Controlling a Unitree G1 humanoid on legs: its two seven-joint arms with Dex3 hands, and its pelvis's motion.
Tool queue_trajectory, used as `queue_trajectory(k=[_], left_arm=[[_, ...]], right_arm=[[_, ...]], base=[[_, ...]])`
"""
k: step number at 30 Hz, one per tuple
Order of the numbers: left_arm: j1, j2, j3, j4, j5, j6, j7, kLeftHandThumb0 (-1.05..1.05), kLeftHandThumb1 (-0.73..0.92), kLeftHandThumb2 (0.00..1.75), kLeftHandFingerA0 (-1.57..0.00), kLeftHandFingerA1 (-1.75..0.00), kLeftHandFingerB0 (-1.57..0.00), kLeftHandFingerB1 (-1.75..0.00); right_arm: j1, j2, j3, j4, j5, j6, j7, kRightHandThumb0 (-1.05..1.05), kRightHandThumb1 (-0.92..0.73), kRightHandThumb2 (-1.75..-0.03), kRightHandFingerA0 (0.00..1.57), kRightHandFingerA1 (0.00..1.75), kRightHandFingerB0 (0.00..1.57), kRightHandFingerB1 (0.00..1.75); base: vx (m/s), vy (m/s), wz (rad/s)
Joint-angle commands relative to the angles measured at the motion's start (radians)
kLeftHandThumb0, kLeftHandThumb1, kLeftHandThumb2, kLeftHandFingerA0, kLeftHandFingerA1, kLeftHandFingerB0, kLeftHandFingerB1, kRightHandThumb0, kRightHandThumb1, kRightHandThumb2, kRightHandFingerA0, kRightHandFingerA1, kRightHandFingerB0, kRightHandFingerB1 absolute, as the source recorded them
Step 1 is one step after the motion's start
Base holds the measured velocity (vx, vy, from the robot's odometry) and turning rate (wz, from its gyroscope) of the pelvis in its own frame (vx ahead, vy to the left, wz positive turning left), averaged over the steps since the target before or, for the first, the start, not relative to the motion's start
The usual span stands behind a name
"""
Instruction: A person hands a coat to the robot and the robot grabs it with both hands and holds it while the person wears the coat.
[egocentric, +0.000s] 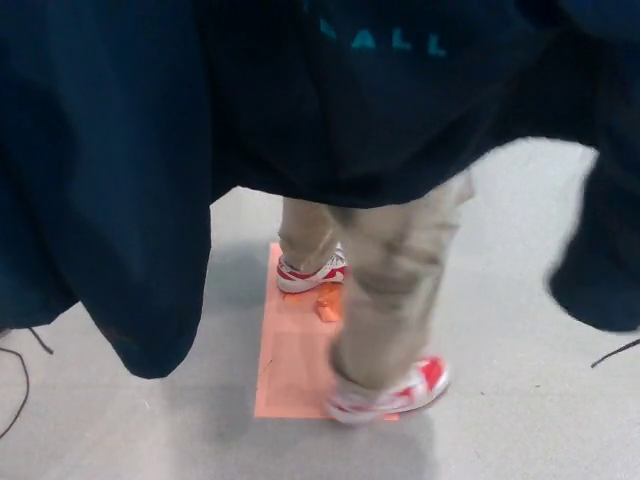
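Coat (150, 150): soft, limp navy fabric hung before me; best gripped at the collar.
Hands: mine were hidden from view, both ordered nearly closed.

The dark navy fabric coat (150, 150) hangs spread across the top of the view, pale teal lettering near its upper middle. Its left fold droops lowest, beside the orange floor mat (290, 370); the right sleeve end is blurred.
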Motion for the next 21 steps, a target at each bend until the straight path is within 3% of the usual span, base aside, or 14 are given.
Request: queue_trajectory(k=[1, 3, 4, 6, 7, 10, 11, 12, 13, 15, 16, 18, 19, 21], left_arm=[[-0.032, 0.04, 0.016, 0.009, -0.021, 0.073, 0.016, -0.18, 0.52, 0.82, -1.21, -1.47, -0.75, -1.22], [-0.034, 0.042, 0.016, 0.009, -0.021, 0.076, 0.016, -0.18, 0.52, 0.82, -1.22, -1.48, -0.74, -1.21], [-0.035, 0.044, 0.017, 0.01, -0.023, 0.071, 0.019, -0.12, 0.65, 0.6, -0.84, -1.75, -0.58, -1.48], [-0.036, 0.046, 0.019, 0.01, -0.027, 0.061, 0.015, -0.12, 0.66, 0.6, -0.84, -1.75, -0.58, -1.47], [-0.037, 0.045, 0.018, 0.01, -0.026, 0.065, 0.01, -0.11, 0.63, 0.59, -0.84, -1.75, -0.58, -1.45], [-0.035, 0.047, 0.014, 0.011, -0.022, 0.07, 0.017, -0.11, 0.64, 0.59, -0.84, -1.75, -0.59, -1.44], [-0.035, 0.048, 0.014, 0.011, -0.022, 0.069, 0.018, -0.1, 0.65, 0.61, -0.84, -1.75, -0.59, -1.45], [-0.035, 0.048, 0.014, 0.011, -0.022, 0.067, 0.017, -0.16, 0.5, 0.84, -1.21, -1.43, -0.75, -1.18], [-0.034, 0.049, 0.014, 0.011, -0.023, 0.065, 0.017, -0.16, 0.5, 0.84, -1.21, -1.43, -0.75, -1.18], [-0.031, 0.05, 0.015, 0.01, -0.023, 0.062, 0.018, -0.19, 0.5, 0.84, -1.21, -1.43, -0.76, -1.19], [-0.031, 0.051, 0.017, 0.009, -0.026, 0.056, 0.021, -0.13, 0.65, 0.6, -0.86, -1.75, -0.62, -1.41], [-0.032, 0.053, 0.02, 0.008, -0.029, 0.05, 0.013, -0.2, 0.51, 0.85, -1.19, -1.42, -0.75, -1.18], [-0.032, 0.053, 0.022, 0.009, -0.033, 0.048, 0.01, -0.13, 0.67, 0.6, -0.84, -1.75, -0.61, -1.41], [-0.033, 0.053, 0.02, 0.008, -0.031, 0.051, 0.004, -0.13, 0.66, 0.6, -0.83, -1.75, -0.6, -1.44]], right_arm=[[-0.032, -0.03, 0.004, 0.011, 0.004, 0.037, -0.048, -0.13, -0.62, -0.6, 0.95, 1.72, 0.76, 1.05], [-0.038, -0.029, 0.005, 0.012, 0.006, 0.037, -0.049, -0.13, -0.62, -0.6, 0.96, 1.72, 0.76, 1.03], [-0.04, -0.029, 0.006, 0.013, 0.007, 0.036, -0.049, -0.14, -0.48, -0.89, 1.26, 1.38, 0.78, 1.0], [-0.042, -0.028, 0.006, 0.014, 0.008, 0.038, -0.05, -0.13, -0.48, -0.89, 1.26, 1.38, 0.78, 1.01], [-0.041, -0.03, 0.006, 0.015, 0.009, 0.034, -0.051, -0.1, -0.64, -0.63, 0.97, 1.71, 0.72, 1.17], [-0.037, -0.03, 0.007, 0.015, 0.01, 0.03, -0.05, -0.14, -0.49, -0.9, 1.26, 1.38, 0.78, 1.04], [-0.036, -0.03, 0.008, 0.015, 0.01, 0.031, -0.048, -0.09, -0.61, -0.66, 0.94, 1.71, 0.7, 1.22], [-0.036, -0.03, 0.008, 0.015, 0.009, 0.031, -0.047, -0.11, -0.47, -0.89, 1.26, 1.37, 0.79, 1.05], [-0.036, -0.031, 0.009, 0.015, 0.009, 0.03, -0.047, -0.11, -0.47, -0.89, 1.26, 1.37, 0.79, 1.05], [-0.033, -0.031, 0.011, 0.014, 0.008, 0.027, -0.048, -0.11, -0.47, -0.88, 1.27, 1.39, 0.79, 1.03], [-0.033, -0.031, 0.01, 0.014, 0.009, 0.028, -0.046, -0.11, -0.47, -0.89, 1.27, 1.39, 0.79, 1.03], [-0.036, -0.031, 0.013, 0.014, 0.008, 0.031, -0.042, -0.05, -0.59, -0.6, 1.01, 1.75, 0.76, 1.15], [-0.037, -0.031, 0.014, 0.014, 0.007, 0.031, -0.044, -0.07, -0.57, -0.62, 0.98, 1.69, 0.79, 1.08], [-0.038, -0.032, 0.015, 0.015, 0.007, 0.03, -0.046, -0.1, -0.59, -0.62, 0.96, 1.7, 0.77, 1.05]], base=[[0.0, 0.0, 0.0], [0.0, 0.0, 0.0], [0.0, 0.0, 0.0], [0.0, 0.0, 0.0], [0.0, 0.0, 0.0], [0.0, 0.0, 0.0], [0.0, 0.0, 0.0], [0.0, 0.0, 0.0], [0.0, 0.0, 0.0], [0.0, 0.0, 0.0], [0.0, 0.0, 0.0], [0.0, 0.0, 0.0], [0.0, 0.0, 0.0], [0.0, 0.0, 0.0]])
